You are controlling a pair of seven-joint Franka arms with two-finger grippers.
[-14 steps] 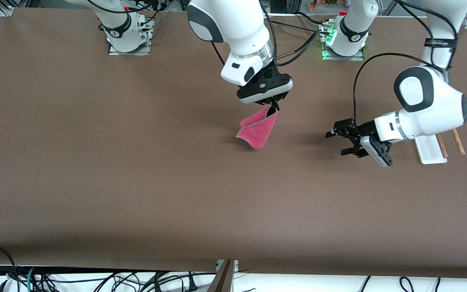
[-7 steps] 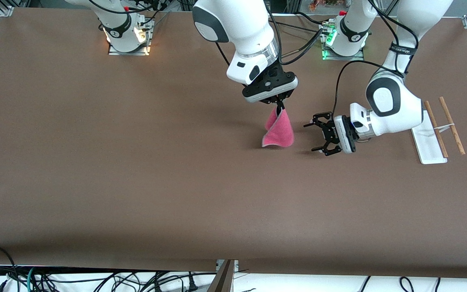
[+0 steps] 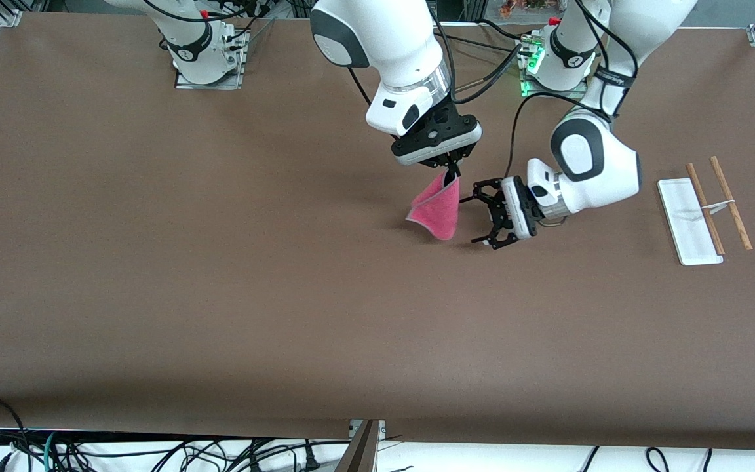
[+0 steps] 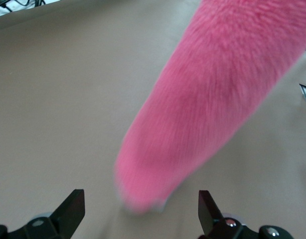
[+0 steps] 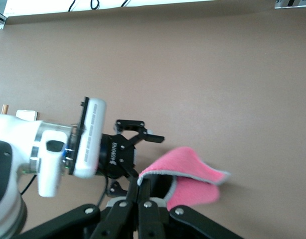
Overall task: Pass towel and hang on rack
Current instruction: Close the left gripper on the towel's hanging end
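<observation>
So the left gripper (image 3: 477, 219) has slid in from the frame's right, jaws wide, right beside the towel (image 3: 438, 210) dangling mid-frame from the right gripper (image 3: 449, 172), pinched. Handover looks imminent; rack (image 3: 689, 223) waits far right.

The pink towel (image 4: 208, 94) hangs over the table (image 4: 58, 99) between the left gripper (image 4: 141, 211)'s parted fingertips (image 4: 73, 204).
</observation>
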